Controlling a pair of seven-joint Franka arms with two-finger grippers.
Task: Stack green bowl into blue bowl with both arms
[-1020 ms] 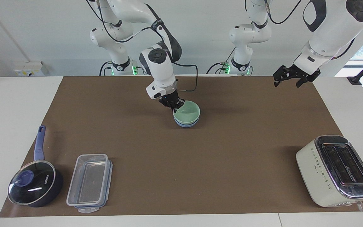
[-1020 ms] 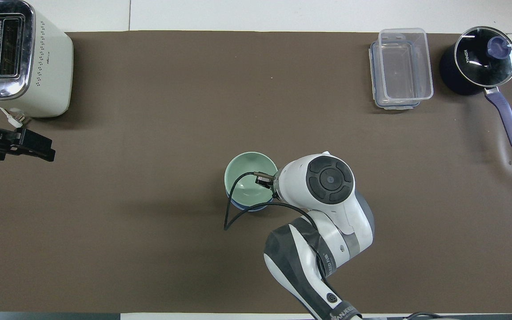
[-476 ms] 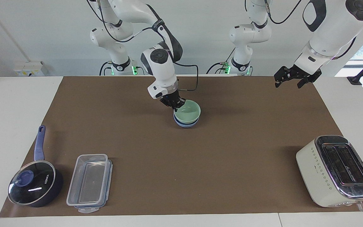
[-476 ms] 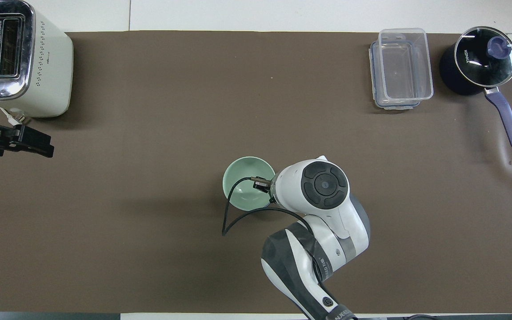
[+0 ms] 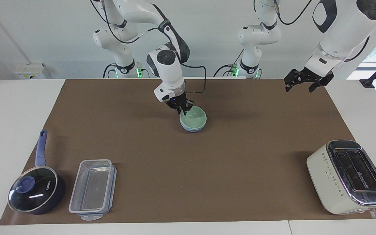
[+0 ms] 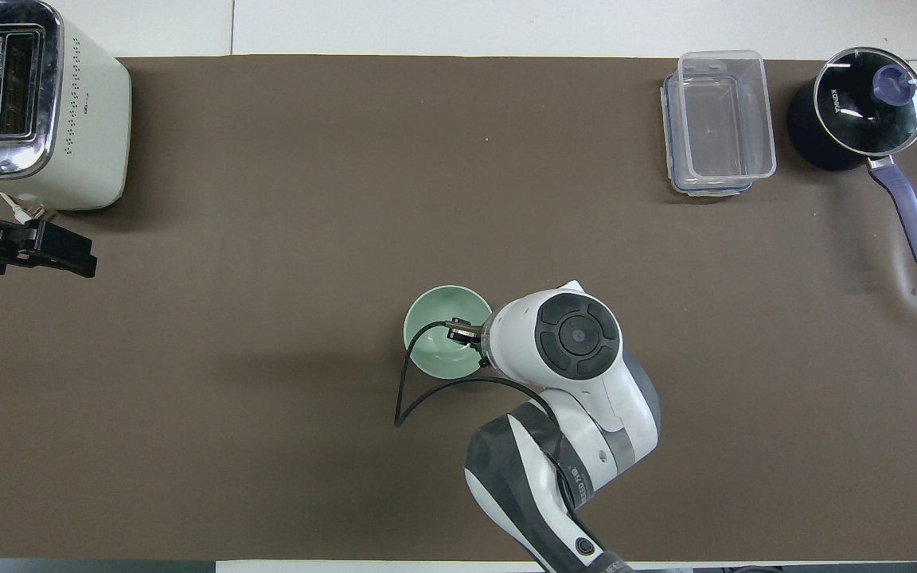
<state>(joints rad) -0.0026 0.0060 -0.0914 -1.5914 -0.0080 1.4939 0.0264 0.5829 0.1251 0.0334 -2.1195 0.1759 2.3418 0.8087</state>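
Note:
The green bowl [image 5: 195, 117] sits nested in the blue bowl [image 5: 192, 129] in the middle of the mat, on the side nearer the robots. Only a thin band of the blue bowl shows under it. My right gripper [image 5: 184, 109] is at the green bowl's rim on the right arm's side, its fingers spread apart around the rim. In the overhead view the green bowl [image 6: 438, 334] shows, and the right wrist covers the gripper. My left gripper [image 5: 300, 85] is open and empty, waiting in the air over the mat's corner at the left arm's end; it also shows in the overhead view [image 6: 68, 256].
A white toaster [image 5: 348, 176] stands far from the robots at the left arm's end. A clear plastic container [image 5: 93, 189] and a dark blue lidded saucepan [image 5: 34, 192] stand far from the robots at the right arm's end. A brown mat [image 5: 240, 156] covers the table.
The green bowl has settled lower into the blue bowl. The right gripper's fingers have spread off the rim. The left gripper has barely moved.

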